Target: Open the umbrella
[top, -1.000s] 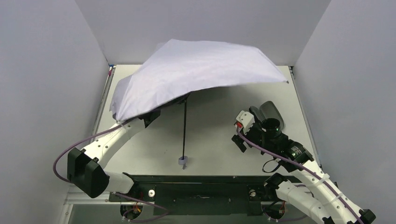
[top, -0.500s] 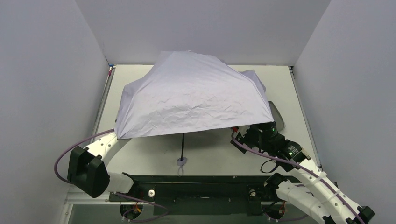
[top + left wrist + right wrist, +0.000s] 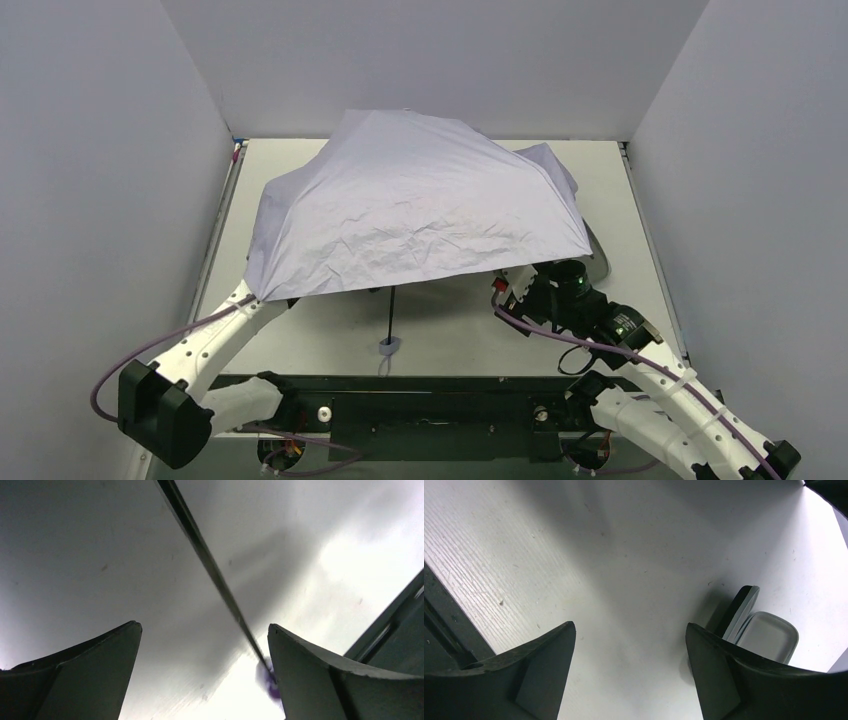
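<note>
The umbrella's pale lavender canopy [image 3: 410,215] is spread wide over the middle of the table. Its thin black shaft [image 3: 391,312] runs down to the small pale handle [image 3: 389,347] near the front edge. My left gripper is hidden under the canopy in the top view. In the left wrist view my left gripper [image 3: 202,625] is open. The shaft [image 3: 210,565] crosses between its fingers without touching them, and the handle [image 3: 267,680] is blurred beside the right finger. My right gripper [image 3: 630,625] is open over bare table, holding nothing.
A flat grey case [image 3: 769,637] lies just right of my right gripper, partly under the canopy's right edge [image 3: 597,262]. The black base rail [image 3: 420,395] runs along the near edge. White walls enclose the table on three sides.
My left gripper has opened and its arm has drawn back toward the base. The canopy tipped down from its raised tilt and now reaches my right gripper.
</note>
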